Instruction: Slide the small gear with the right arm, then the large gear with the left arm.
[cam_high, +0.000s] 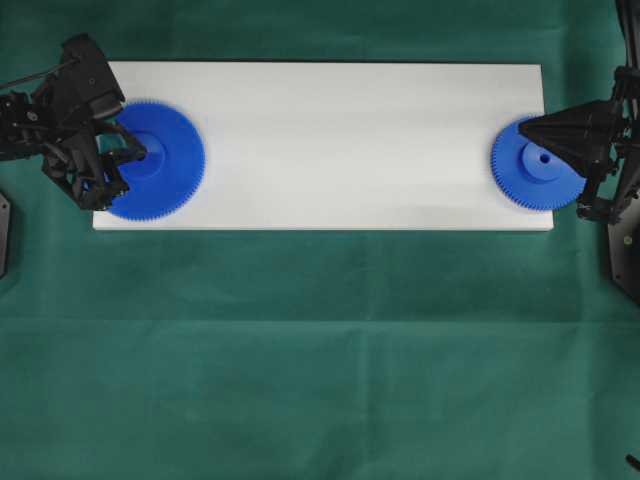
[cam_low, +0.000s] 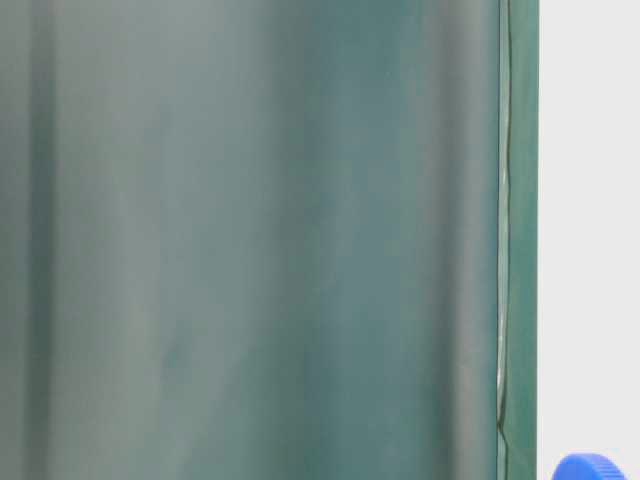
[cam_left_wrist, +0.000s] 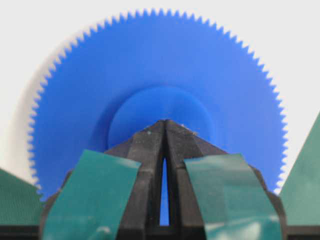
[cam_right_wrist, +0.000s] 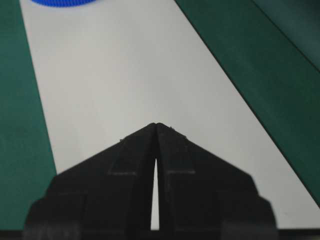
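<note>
At the frame's right edge, the small gear (cam_high: 536, 166) lies on the white board (cam_high: 330, 140), the right pincer (cam_high: 524, 128) clenched above its rim. At left, the clenched left pincer (cam_high: 143, 153) touches the large gear's (cam_high: 165, 165) hub.

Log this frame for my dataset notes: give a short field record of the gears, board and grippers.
large gear: left end of white board, flat
small gear: right end, rim overhanging the board edge
white board: on green cloth, bare between the gears
left gripper: shut, tip over the large gear's hub
right gripper: shut, tip over the small gear's rim
</note>
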